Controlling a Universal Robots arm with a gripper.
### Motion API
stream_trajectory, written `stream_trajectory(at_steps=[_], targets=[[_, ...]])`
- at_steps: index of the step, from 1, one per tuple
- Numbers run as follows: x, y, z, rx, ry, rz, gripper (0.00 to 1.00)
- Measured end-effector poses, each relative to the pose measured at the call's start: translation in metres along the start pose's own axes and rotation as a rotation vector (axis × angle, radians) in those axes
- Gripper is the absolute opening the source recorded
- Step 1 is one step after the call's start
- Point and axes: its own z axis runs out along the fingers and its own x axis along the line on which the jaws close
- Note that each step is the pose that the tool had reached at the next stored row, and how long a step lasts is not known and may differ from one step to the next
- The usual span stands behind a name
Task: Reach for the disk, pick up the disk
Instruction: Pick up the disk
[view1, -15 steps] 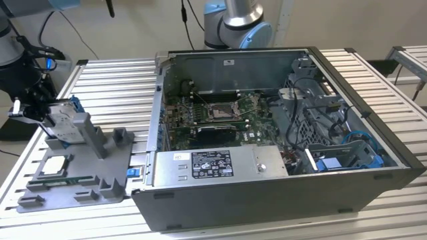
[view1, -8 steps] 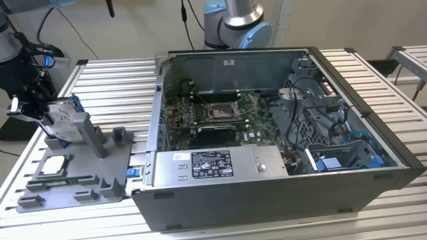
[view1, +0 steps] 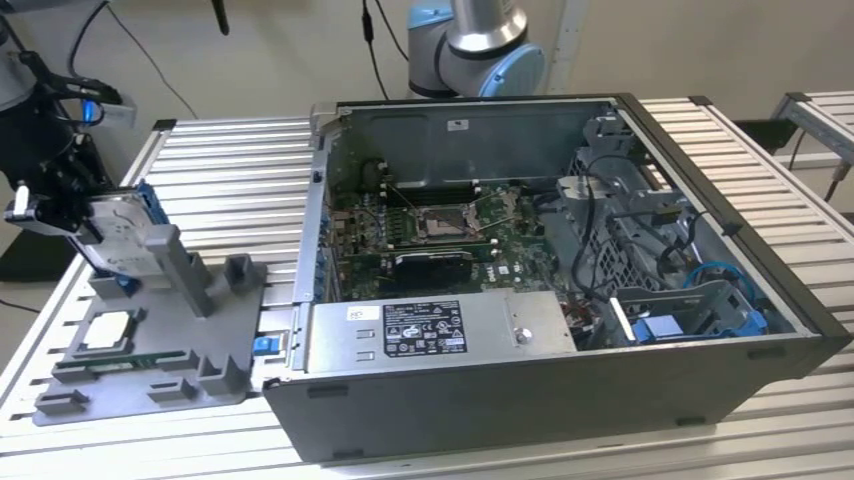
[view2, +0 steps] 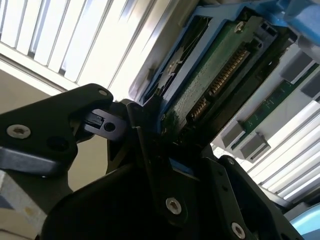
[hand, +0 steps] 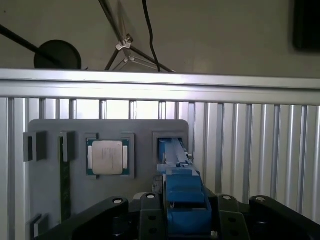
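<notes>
Here the hand (hand: 186, 204) grips the upright disk (view1: 116, 224) edgewise.

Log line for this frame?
phase: grasp | pincer: shut on disk | disk: upright, at grey stand | chip: in stand, untouched

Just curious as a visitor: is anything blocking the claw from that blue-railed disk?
Nothing visible does. The gripper is right at the disk, which stands on edge in the grey holder; both wrist views show the disk directly before it.
</notes>
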Motion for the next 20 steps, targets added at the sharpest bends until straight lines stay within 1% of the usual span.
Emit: stream_trajectory(at_steps=[10,20], targets=[[-0.001,0.0006,-0.017,0.0001,0.0,0.0,0.0],[-0.0016,0.0009,-0.0282,0.0001,0.0,0.0,0.0]])
